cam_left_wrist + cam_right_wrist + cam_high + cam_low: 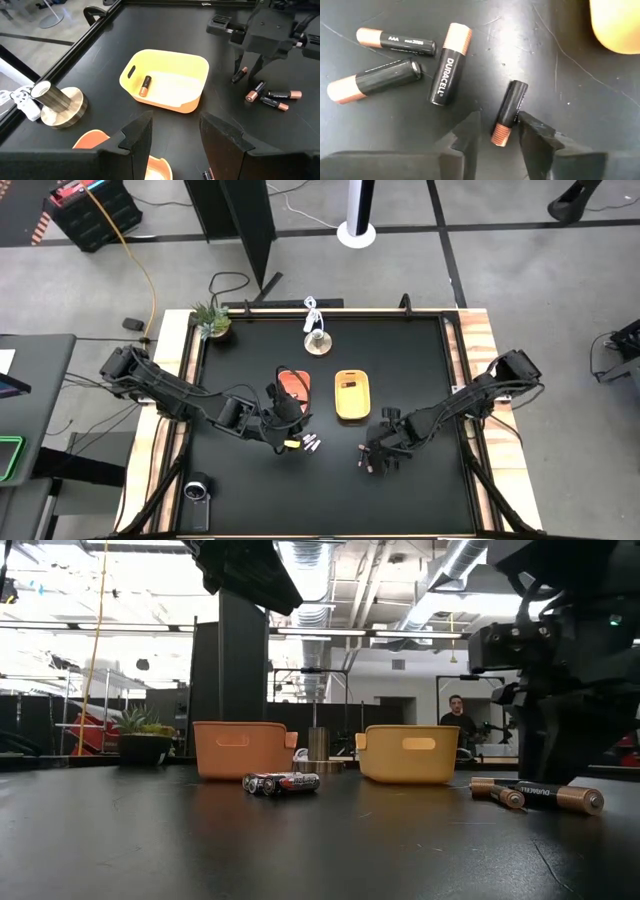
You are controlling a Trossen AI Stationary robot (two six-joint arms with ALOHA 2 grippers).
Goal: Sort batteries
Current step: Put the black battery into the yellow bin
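Several dark, copper-ended batteries (447,65) lie loose on the black table by my right gripper (499,124). It is open and points down, with one finger on each side of one of these batteries (510,112), which lies flat. A small cluster of silvery-white batteries (312,444) rests on the table just off my left gripper (285,418). That gripper is open, holds nothing and hovers at the orange tray (293,385). One dark battery (145,85) lies inside the yellow tray (197,75). My right gripper comes from above with its fingers across the dark battery's copper end (501,135). One finger (532,130) stands right against the battery's side. I cannot tell whether it touches. The battery lies flat on the table.
A metal cylinder on a round wooden base (318,340) and a white object stand near the far edge, a small plant (210,320) at the far left corner. A raised black rim (482,350) borders the table. A person (456,715) shows far behind in the low view.
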